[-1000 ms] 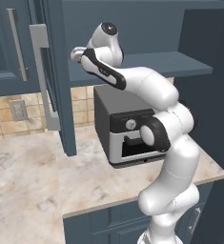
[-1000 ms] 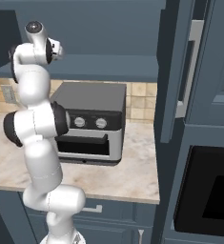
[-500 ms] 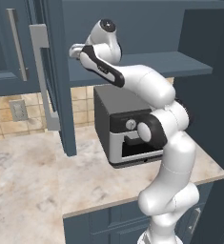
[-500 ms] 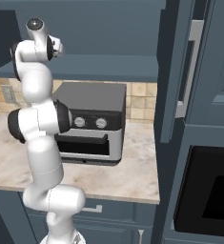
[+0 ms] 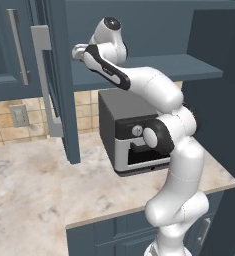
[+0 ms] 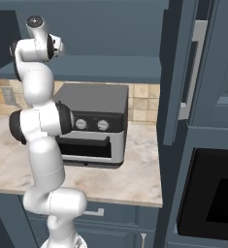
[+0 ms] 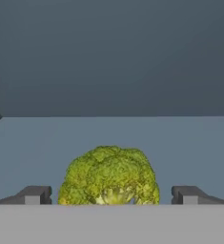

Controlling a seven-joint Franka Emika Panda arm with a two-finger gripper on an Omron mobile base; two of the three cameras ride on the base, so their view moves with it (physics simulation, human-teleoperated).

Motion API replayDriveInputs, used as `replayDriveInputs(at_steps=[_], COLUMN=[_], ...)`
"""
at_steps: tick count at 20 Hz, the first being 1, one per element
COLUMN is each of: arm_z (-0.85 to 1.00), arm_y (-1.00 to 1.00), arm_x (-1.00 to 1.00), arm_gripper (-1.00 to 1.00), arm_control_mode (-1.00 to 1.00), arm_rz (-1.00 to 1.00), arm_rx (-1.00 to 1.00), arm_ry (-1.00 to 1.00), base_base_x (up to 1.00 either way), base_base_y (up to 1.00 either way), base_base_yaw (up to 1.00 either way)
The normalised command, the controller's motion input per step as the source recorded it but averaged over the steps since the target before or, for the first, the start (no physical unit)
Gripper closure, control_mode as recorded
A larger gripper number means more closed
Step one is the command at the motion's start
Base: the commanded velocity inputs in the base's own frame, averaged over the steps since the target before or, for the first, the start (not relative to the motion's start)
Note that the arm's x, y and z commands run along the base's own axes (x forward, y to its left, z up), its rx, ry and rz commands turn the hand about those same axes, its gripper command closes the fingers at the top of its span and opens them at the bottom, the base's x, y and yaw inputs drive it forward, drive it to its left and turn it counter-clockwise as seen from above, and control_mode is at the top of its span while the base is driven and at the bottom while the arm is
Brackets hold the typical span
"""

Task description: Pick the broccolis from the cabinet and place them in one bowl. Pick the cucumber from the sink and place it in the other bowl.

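A bumpy yellow-green broccoli (image 7: 108,176) lies on the blue-grey shelf of the open cabinet (image 7: 37,138). It sits right between the fingertips (image 7: 35,194) of my gripper (image 7: 111,196), which stands open around it without touching it. From the left base view my hand (image 5: 81,51) reaches into the cabinet (image 5: 154,67) just above the shelf, behind the edge of the open door. The right base view has the hand (image 6: 57,46) at the cabinet (image 6: 101,68) shelf's left end. The bowls, the cucumber and the sink are out of view.
A dark toaster oven (image 5: 134,140) stands on the marble counter (image 5: 39,190) below the shelf. The open cabinet doors (image 5: 56,85) (image 6: 176,72) hang at either side, with grey bar handles. A black wall oven (image 6: 212,193) is at the right.
My arm's upper part has risen a little and the hand has edged slightly further into the cabinet. The fingers have stayed wide apart.
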Motion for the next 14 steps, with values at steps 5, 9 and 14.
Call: replayDriveInputs(at_steps=[5,9,14], arm_z=[-0.14,-0.15,0.00], arm_y=[0.00,0.00,0.00], arm_x=[0.00,0.00,0.00], arm_gripper=[-1.00,-1.00,1.00], arm_control_mode=[-1.00,-1.00,-1.00], arm_rz=[0.00,0.00,0.00], arm_rx=[0.01,0.00,0.00], arm_ry=[0.00,0.00,0.00], base_base_x=[0.00,0.00,0.00], base_base_y=[0.00,0.00,0.00], base_base_yaw=[0.00,0.00,0.00])
